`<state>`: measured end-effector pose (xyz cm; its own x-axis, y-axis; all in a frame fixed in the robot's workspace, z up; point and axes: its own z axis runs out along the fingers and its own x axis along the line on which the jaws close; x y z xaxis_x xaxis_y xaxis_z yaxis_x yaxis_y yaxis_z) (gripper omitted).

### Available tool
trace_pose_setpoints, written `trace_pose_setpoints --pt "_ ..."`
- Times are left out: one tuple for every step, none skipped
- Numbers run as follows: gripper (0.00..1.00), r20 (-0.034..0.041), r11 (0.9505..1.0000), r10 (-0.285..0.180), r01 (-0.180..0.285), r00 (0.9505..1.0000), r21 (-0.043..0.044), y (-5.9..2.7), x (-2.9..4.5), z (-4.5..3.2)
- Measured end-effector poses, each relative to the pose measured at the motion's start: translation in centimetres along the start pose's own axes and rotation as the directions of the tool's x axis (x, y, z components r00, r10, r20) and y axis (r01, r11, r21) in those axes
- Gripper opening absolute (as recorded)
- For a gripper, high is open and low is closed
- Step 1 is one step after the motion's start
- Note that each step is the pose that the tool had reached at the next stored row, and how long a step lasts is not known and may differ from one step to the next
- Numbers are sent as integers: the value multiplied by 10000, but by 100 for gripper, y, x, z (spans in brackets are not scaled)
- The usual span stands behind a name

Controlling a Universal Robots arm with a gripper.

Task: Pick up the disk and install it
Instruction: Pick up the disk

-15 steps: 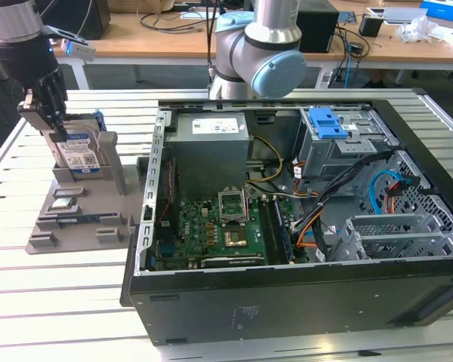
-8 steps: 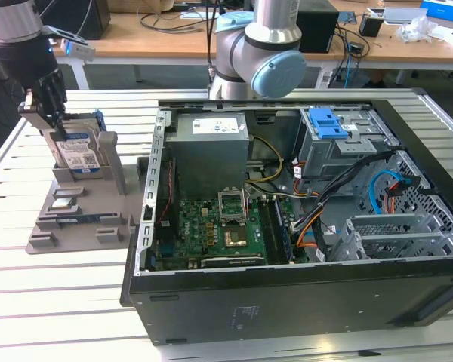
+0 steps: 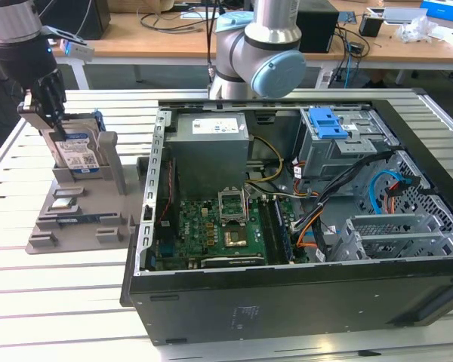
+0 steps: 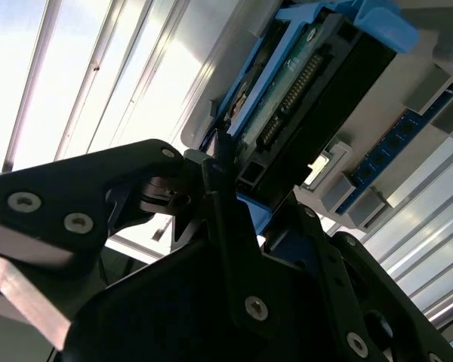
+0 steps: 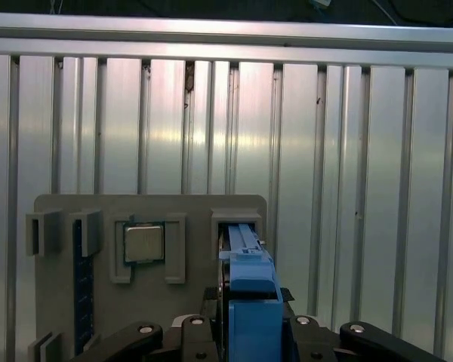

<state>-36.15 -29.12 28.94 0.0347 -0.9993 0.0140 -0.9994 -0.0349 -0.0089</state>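
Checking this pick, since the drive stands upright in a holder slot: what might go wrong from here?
1. The silver hard drive in its blue plastic bracket stands in a slot of the grey plastic holder; a tilted pull by the gripper may jam it or drag the holder.
2. Loose black cables cross the open computer case and may snag it.
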Motion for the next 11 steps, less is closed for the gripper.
trace_pose_setpoints --pt "36 0 10000 0 0 10000 0 1 0 0" --pt "36 0 10000 0 0 10000 0 1 0 0" --pt "36 0 10000 0 0 10000 1 2 0 1" --pt "36 0 10000 0 0 10000 0 2 0 1" --pt "36 0 10000 0 0 10000 0 8 0 2" --pt "36 0 10000 0 0 10000 0 12 0 3" --pt "36 0 10000 0 0 10000 0 13 0 3" --pt "36 0 10000 0 0 10000 0 14 0 3" --pt "36 0 10000 0 0 10000 1 15 0 4" --pt "36 0 10000 0 0 10000 0 16 -1 3" --pt "36 0 10000 0 0 10000 0 17 -1 4"
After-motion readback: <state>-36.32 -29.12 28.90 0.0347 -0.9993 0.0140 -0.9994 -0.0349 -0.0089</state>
